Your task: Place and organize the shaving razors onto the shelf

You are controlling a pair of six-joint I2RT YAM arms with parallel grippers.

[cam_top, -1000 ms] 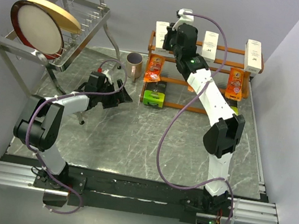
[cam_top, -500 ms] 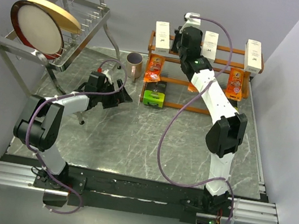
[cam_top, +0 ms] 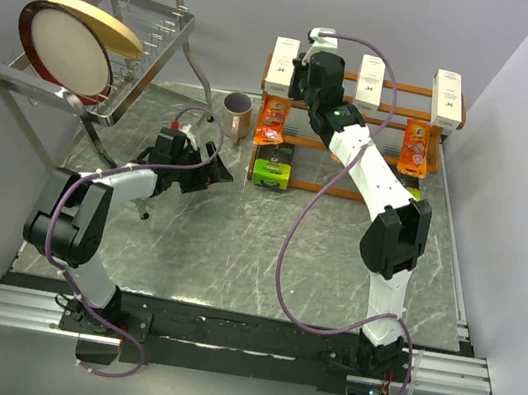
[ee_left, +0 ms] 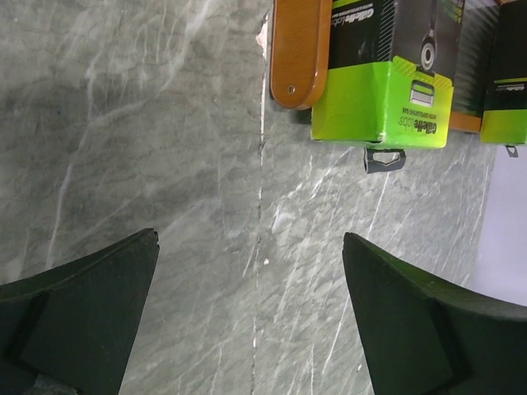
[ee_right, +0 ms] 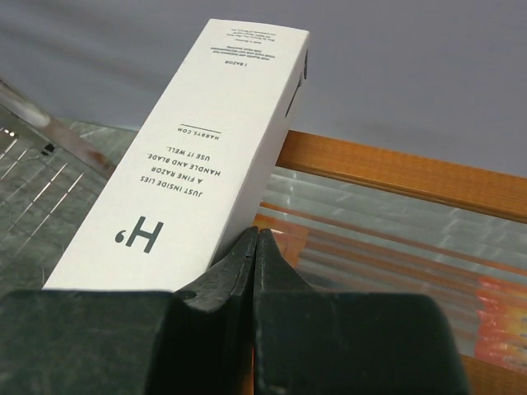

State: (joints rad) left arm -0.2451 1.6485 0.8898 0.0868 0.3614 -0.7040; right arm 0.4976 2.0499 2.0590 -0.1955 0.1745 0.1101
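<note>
The shelf (cam_top: 402,97) stands at the back right. Three white razor boxes sit on its top tier: left (cam_top: 282,65), middle (cam_top: 370,77), right (cam_top: 447,96). Orange packets (cam_top: 274,121) (cam_top: 416,145) hang on the middle tier, and a lime-green-and-black pack (cam_top: 273,166) sits at the bottom left. My right gripper (cam_top: 303,74) is shut and holds nothing. In the right wrist view its tips (ee_right: 258,234) touch the right edge of the left white box (ee_right: 198,156). My left gripper (cam_top: 213,171) rests open over the table left of the shelf. In its wrist view its open gripper (ee_left: 249,239) faces the green pack (ee_left: 383,107).
A mauve mug (cam_top: 237,109) stands just left of the shelf. A silver wire rack (cam_top: 129,64) holding a round plate (cam_top: 66,45) fills the back left. Another green pack (ee_left: 504,107) shows at the right edge of the left wrist view, beside the shelf foot (ee_left: 298,49).
My right gripper swung a little to the right along the top tier, then came back left against the left white box. The left arm has stayed still.
</note>
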